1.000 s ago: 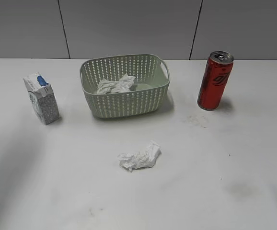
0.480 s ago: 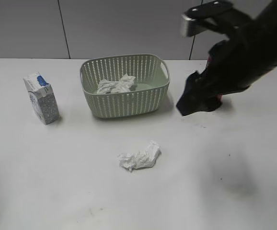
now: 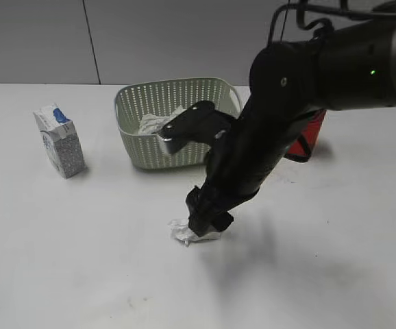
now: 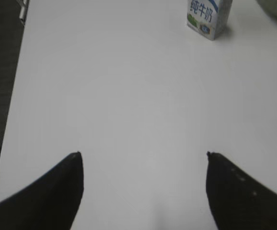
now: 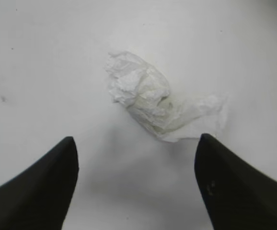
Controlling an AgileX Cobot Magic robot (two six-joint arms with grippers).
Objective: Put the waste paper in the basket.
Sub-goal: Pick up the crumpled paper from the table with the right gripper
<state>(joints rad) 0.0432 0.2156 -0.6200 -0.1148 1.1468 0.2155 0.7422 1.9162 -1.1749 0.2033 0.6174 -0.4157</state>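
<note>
The right end effector (image 5: 134, 141), fingers spread, hung over the waste paper (image 5: 157, 104); it needed centring, then lowering to the tabletop (image 5: 42, 57) before closing.

A white, faintly smudged table (image 3: 81, 274) meets a grey panelled wall (image 3: 184, 38) with dark vertical seams.

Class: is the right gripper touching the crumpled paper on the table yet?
Apart. In the right wrist view the open right gripper shows bare table between both fingertips and the waste paper.
</note>
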